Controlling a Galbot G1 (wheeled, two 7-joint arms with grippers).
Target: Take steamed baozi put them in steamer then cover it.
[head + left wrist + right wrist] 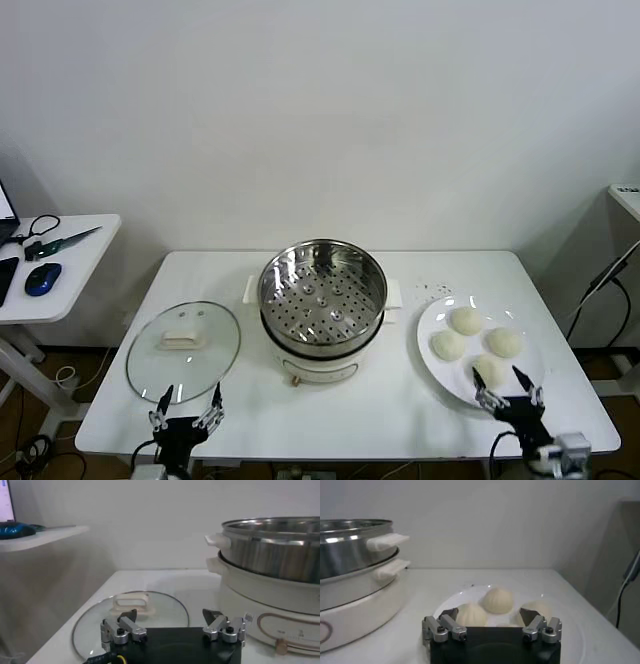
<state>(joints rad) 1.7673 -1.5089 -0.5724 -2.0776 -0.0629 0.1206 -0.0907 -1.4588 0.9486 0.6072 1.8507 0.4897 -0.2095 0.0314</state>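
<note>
Four cream-white baozi (pixel 466 321) lie on a white plate (pixel 430 325) at the table's right. The steel steamer (pixel 322 285) with its perforated tray stands at the centre, empty and uncovered. The glass cover (pixel 183 350) with a white handle lies flat on the table to its left. My right gripper (pixel 507 389) is open and empty at the plate's near edge, just before the nearest baozi (pixel 471 615). My left gripper (pixel 186 405) is open and empty at the near edge of the cover (pixel 131 616).
A side table (pixel 60 262) at the far left holds a blue mouse (pixel 42 279) and cables. A cable (pixel 605 285) hangs at the right past the table's edge. The steamer's white base (pixel 265 595) rises close beside my left gripper.
</note>
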